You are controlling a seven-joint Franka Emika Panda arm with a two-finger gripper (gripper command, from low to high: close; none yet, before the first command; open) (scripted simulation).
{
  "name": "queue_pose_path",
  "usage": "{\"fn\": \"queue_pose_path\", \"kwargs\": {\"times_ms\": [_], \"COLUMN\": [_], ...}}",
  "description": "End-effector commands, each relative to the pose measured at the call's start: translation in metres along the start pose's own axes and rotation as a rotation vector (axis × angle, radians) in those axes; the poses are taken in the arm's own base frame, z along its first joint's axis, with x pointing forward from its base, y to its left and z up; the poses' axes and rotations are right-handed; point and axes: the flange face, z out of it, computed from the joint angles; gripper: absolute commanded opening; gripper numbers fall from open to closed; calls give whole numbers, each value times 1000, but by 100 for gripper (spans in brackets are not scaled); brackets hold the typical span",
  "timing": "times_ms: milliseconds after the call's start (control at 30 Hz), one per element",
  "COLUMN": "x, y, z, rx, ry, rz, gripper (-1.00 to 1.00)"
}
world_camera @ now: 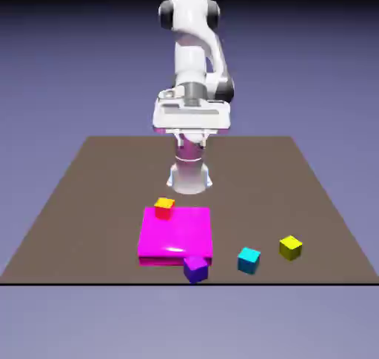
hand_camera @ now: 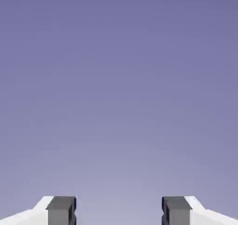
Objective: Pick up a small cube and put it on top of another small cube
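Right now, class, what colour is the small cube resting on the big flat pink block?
Red, with a yellow top face: the small cube, clearest in the exterior view.

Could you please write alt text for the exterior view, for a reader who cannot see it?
A white robot arm stands upright near the middle of a brown table. Nearer the camera lies a flat magenta block with a red cube on its far left corner. A purple cube, a cyan cube and a yellow cube sit along the front.
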Motion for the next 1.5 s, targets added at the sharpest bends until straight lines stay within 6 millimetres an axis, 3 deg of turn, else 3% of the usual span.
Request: {"fn": "queue_pose_path", "kwargs": {"times_ms": [0,267,533,767,800,1000,1033,1067,1100,1300,1467], "x": [-8,-89,-203,-316,-316,-350,-350,-350,-350,-317,-184], "y": [-7,-56,-84,-84,-84,-63,-63,-63,-63,-84,-31], "z": [10,89,153,190,190,247,247,247,247,190,215], "rx": [-7,-60,-102,-136,-136,-136,-136,-136,-136,-136,-289], "ry": [-23,-203,-387,-545,-545,-545,-545,-545,-545,-545,-416], "rz": [-18,-164,-311,-431,-431,-431,-431,-431,-431,-432,-111], "gripper": [0,0,0,0,0,0,0,-100,-100,-100,-100]}}
